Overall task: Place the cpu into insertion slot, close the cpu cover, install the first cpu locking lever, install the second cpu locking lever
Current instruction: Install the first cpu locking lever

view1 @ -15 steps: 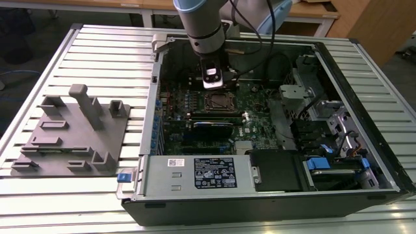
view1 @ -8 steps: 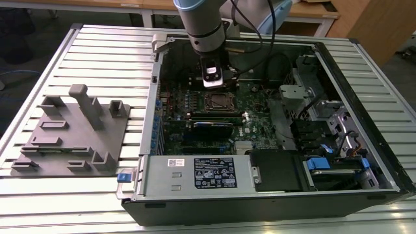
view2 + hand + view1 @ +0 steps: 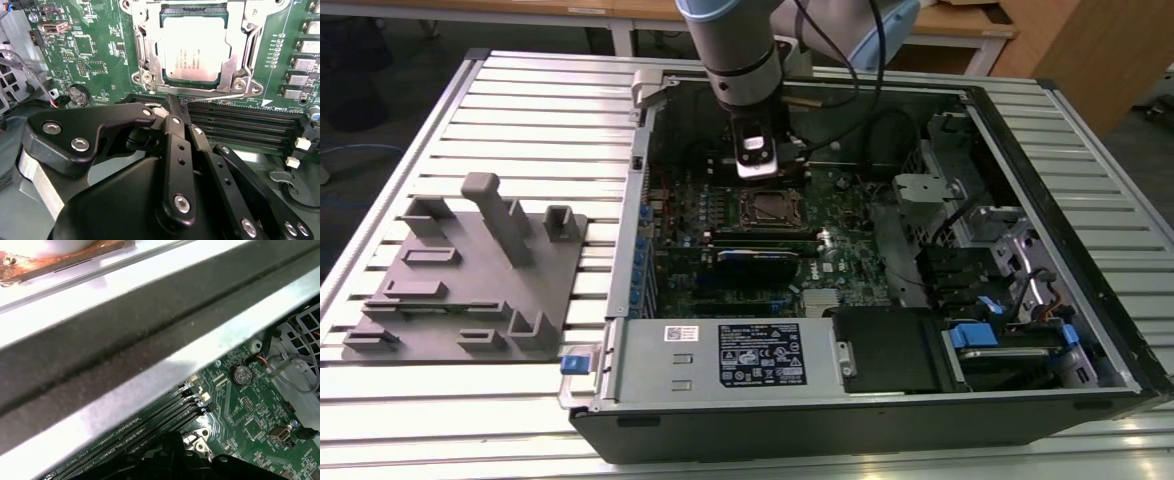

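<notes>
Claw (image 3: 161, 109) is sitting clenched, black fingertips (image 3: 173, 111) drawn together. The tips are pressing against the near end of a thin locking lever (image 3: 215, 98). Cannot tell whether the wire is pinched between them or just touched.

The cpu (image 3: 195, 47) is lying flat in the insertion slot (image 3: 746, 208), silver top facing up. It is square, so it has no long axis. The cpu cover (image 3: 235, 60) is lying down over it, its window framing the metal top.

The lever's long axis is running along the socket edge, parallel to the memory slots (image 3: 240, 120) just beside it.

The exterior view is showing the arm (image 3: 734, 50) reaching straight down into the open computer case (image 3: 1067, 200). The claw (image 3: 761, 170) is hanging just above the socket. A grey fixture (image 3: 467, 270) is sitting on the slatted table (image 3: 520, 90), at the exterior view's left and well apart from the case.

The first wrist view is giving the case wall (image 3: 125, 340) slanting across, with the green board (image 3: 235, 410), a coin cell (image 3: 242, 374) and the memory slots' ends (image 3: 195, 397) below it.

The second wrist view is giving the close look at chip, cover and lever.
</notes>
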Tool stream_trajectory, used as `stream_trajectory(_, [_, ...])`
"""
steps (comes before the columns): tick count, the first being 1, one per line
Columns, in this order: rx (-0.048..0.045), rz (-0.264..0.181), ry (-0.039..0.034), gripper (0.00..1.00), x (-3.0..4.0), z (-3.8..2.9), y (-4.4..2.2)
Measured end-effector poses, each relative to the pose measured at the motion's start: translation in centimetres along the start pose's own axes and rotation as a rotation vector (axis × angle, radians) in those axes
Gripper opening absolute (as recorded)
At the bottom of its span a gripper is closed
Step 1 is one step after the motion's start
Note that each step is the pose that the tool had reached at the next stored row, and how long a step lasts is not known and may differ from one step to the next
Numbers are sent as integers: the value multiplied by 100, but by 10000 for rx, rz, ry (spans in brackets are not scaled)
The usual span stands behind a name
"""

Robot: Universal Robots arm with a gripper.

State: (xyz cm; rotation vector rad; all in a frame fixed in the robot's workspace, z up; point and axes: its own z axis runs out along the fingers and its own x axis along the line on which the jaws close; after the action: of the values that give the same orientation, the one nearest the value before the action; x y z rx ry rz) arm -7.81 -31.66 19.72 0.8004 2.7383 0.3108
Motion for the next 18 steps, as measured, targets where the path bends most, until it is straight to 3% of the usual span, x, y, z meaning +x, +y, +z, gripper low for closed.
stream_trajectory(13, [-7, -1, 1, 10, 38, 9, 29])
stream_trajectory(18, [122, -49, -75, 10, 38, 28, 26])
